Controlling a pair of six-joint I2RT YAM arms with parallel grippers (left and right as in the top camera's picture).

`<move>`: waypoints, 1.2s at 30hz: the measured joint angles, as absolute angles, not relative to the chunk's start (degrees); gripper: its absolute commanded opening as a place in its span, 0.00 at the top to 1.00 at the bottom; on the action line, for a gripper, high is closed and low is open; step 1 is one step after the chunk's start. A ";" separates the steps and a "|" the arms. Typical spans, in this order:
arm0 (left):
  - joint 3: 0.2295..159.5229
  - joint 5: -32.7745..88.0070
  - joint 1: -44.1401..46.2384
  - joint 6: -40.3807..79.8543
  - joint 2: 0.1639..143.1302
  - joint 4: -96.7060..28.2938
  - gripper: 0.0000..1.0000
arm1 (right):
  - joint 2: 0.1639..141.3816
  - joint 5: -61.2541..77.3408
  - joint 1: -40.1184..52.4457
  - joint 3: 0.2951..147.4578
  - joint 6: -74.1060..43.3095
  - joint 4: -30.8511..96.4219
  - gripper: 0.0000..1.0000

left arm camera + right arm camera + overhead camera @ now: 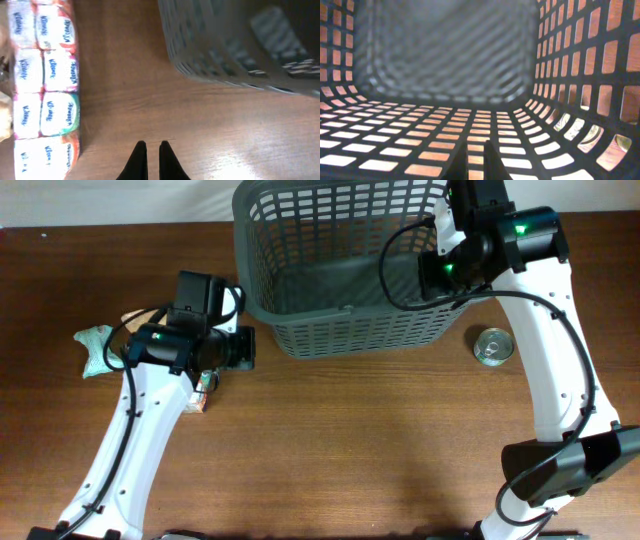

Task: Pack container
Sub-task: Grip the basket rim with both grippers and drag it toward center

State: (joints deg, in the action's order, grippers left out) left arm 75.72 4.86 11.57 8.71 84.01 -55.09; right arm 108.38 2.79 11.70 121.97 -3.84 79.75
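Table (330, 440): brown wood, bearing everything listed.

Container (330, 330): large dark grey lattice basket with a thick rim, upright at the far middle of the table. In the left wrist view its slotted wall is a blur at upper right.

Right arm: white, reaching over the basket's right rim. Right gripper (475, 162) is at about rim height, high over the slotted floor, with walls on three sides. Its fingers are drawn almost together with only a narrow slit between, grasping nothing.

Left arm: white, at the left of the table. Left gripper (150, 162) is over bare wood, near the basket's left front corner but apart from it. Its fingers are clenched to a thin gap, grasping nothing.

Tissue multipack (45, 90): Kleenex packets in rows, just beside the left gripper, on the side away from the basket.

Teal packet (95, 348): crumpled, near the table's left edge.

Tin can (492, 346): small, round, upright, outside the basket's right front corner.
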 measured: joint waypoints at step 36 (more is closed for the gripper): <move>76.29 10.17 21.28 7.70 80.38 -46.11 0.98 | 108.36 2.79 11.68 121.89 -3.90 79.53 0.96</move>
State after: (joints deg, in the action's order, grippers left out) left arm 76.29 10.17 21.28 7.70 80.38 -46.11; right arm 108.36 2.79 11.68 121.89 -3.90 79.53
